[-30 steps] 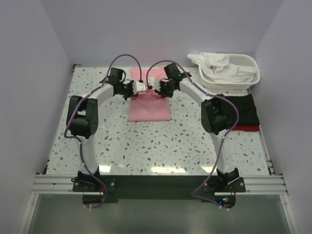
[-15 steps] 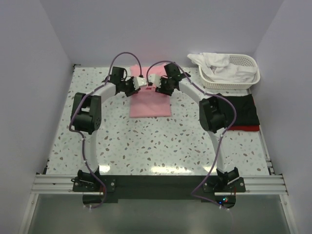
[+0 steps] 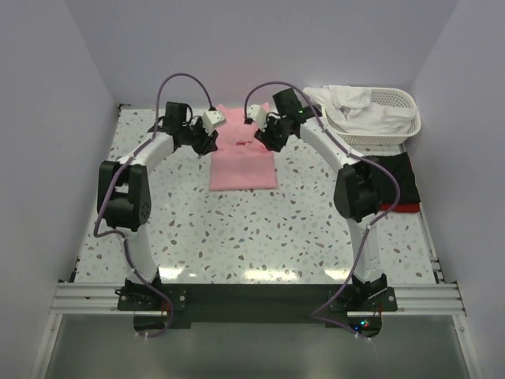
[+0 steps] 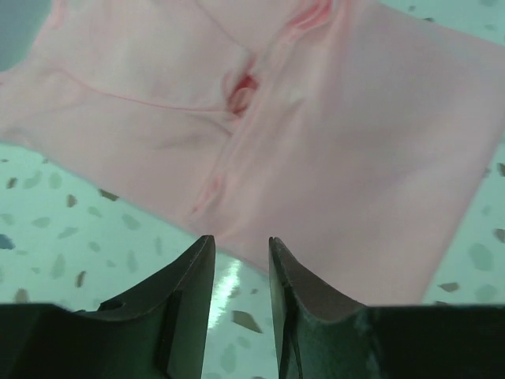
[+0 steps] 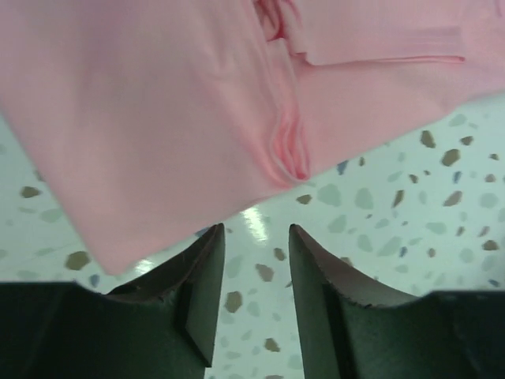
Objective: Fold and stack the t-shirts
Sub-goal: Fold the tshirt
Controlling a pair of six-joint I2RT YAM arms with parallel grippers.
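A light pink t-shirt (image 3: pixel 241 160) lies folded flat on the speckled table at the back middle. It fills the upper part of the left wrist view (image 4: pixel 316 134) and of the right wrist view (image 5: pixel 158 118). My left gripper (image 3: pixel 213 120) is open and empty above the shirt's far left edge (image 4: pixel 241 245). My right gripper (image 3: pixel 254 118) is open and empty above its far right edge (image 5: pixel 256 233). A black t-shirt (image 3: pixel 394 178) lies folded on a red one (image 3: pixel 398 208) at the right. White shirts (image 3: pixel 355 106) fill the basket.
A white lattice basket (image 3: pixel 398 118) stands at the back right corner. The folded black and red stack sits by the table's right edge, behind my right arm's elbow (image 3: pixel 359 193). Walls close in on three sides.
Both grippers have let go of the pink shirt and moved apart and toward the back, off its top. The shirt's top has settled flat.
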